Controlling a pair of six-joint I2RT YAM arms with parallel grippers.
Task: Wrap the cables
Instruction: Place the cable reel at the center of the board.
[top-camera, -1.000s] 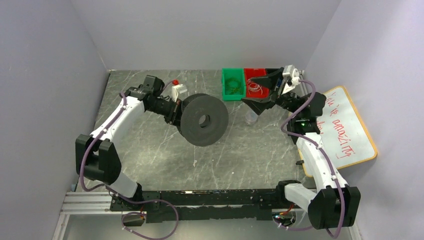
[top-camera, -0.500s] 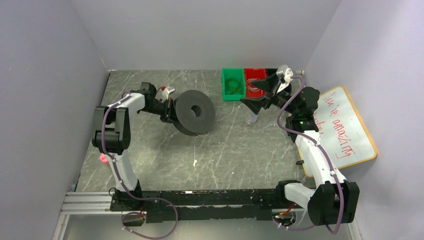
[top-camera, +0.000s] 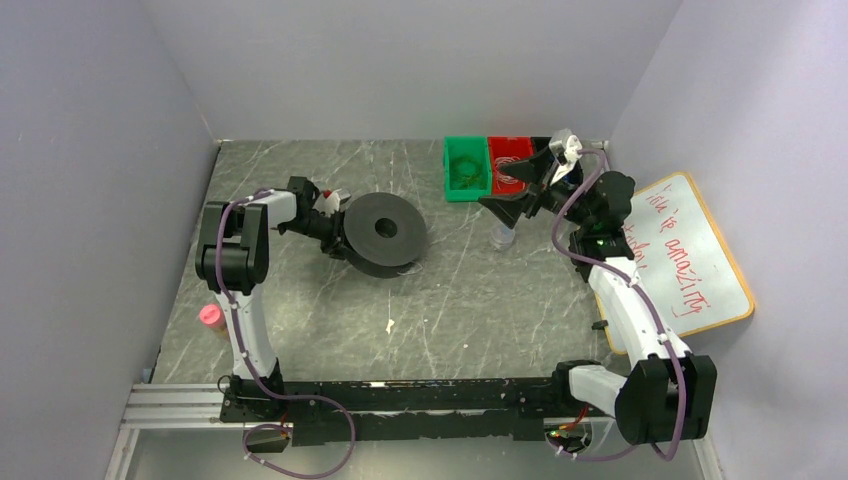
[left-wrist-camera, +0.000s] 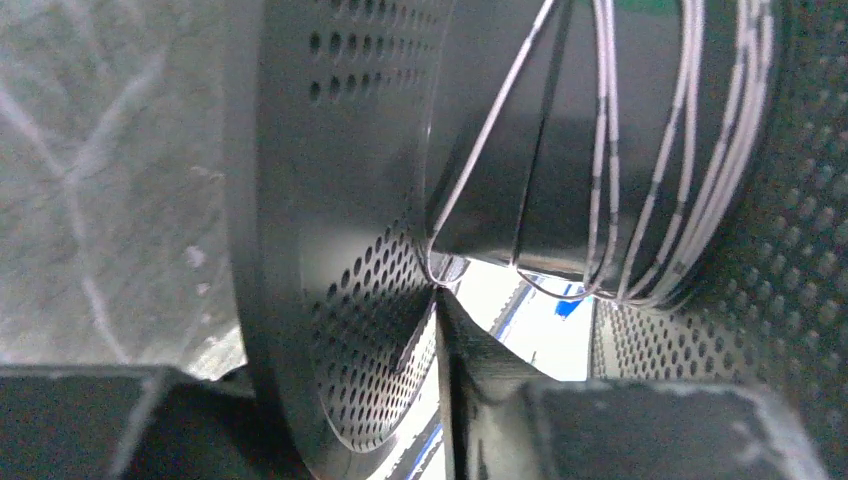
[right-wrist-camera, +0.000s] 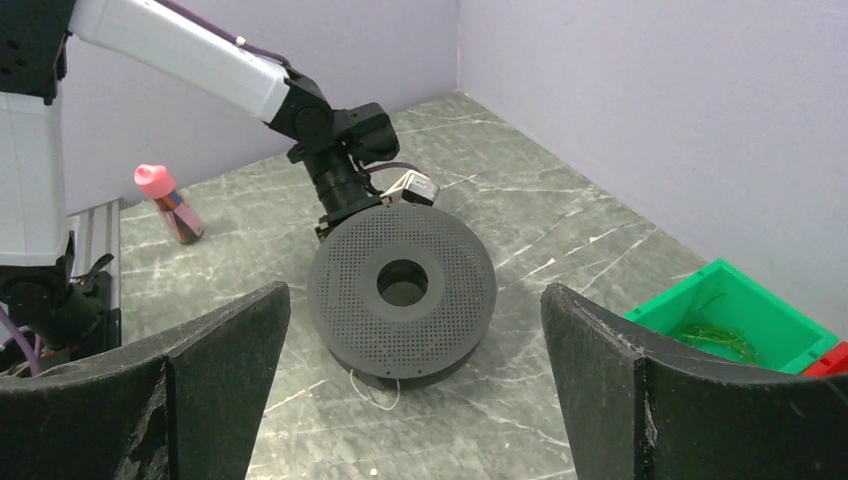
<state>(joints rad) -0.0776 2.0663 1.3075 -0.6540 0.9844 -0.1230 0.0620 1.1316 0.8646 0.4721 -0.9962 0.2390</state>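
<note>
Since the earlier frame the black spool has come down lower but is still tilted, and the left arm has folded back. The left gripper sits at the spool's left rim. Perforated flange fills its wrist view, so we cannot tell whether the jaws pinch it. The cables, thin whitish wire, wrap the core, hidden from above. Right gripper: jaws spread wide, empty.

Robotics lab cell, plain lilac walls boxed in a marbled counter, left arm and right arm bolted to an aluminium rail, whiteboard, green bin.
</note>
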